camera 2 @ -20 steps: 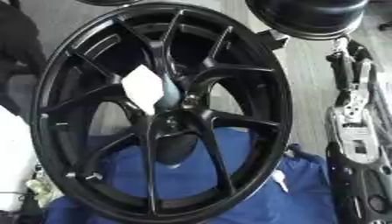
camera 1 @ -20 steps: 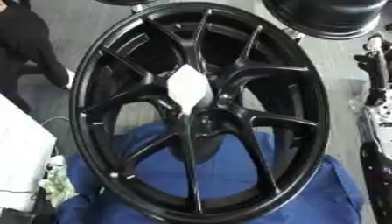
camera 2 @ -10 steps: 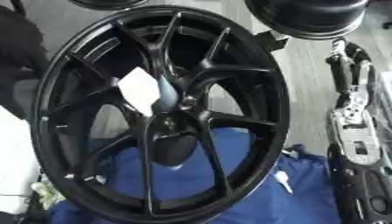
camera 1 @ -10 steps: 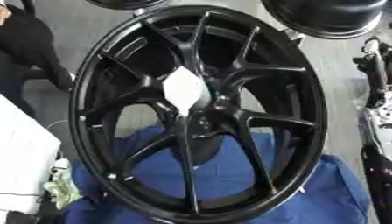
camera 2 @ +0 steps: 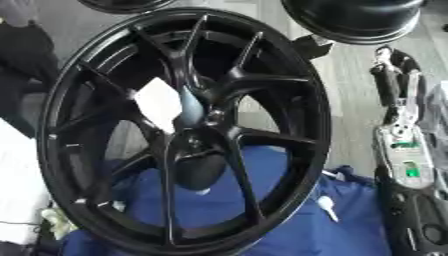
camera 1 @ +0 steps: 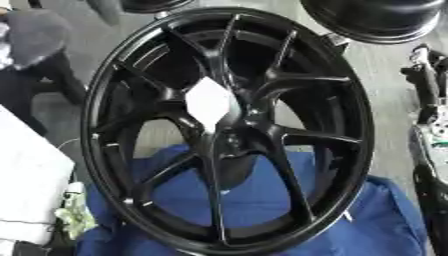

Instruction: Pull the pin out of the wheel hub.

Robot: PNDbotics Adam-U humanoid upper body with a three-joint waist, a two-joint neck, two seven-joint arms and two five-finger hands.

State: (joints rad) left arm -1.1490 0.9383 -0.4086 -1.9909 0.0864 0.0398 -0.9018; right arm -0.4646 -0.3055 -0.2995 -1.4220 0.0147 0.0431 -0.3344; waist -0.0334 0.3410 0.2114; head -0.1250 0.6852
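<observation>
Plainly, in the left eye view the black wheel (camera 1: 227, 130) stands tilted on a blue cloth (camera 1: 262, 210), its face toward the camera. A white diamond-shaped piece (camera 1: 210, 102) sits at the hub, where the spokes meet; whether that is the pin I cannot tell. My right hand shows at the right edge here.

In the right eye view the same white piece lies left of the hub centre. At the right edge my black and silver right hand shows, well apart from the hub; my left hand is not visible, so its fingers cannot be judged.
</observation>
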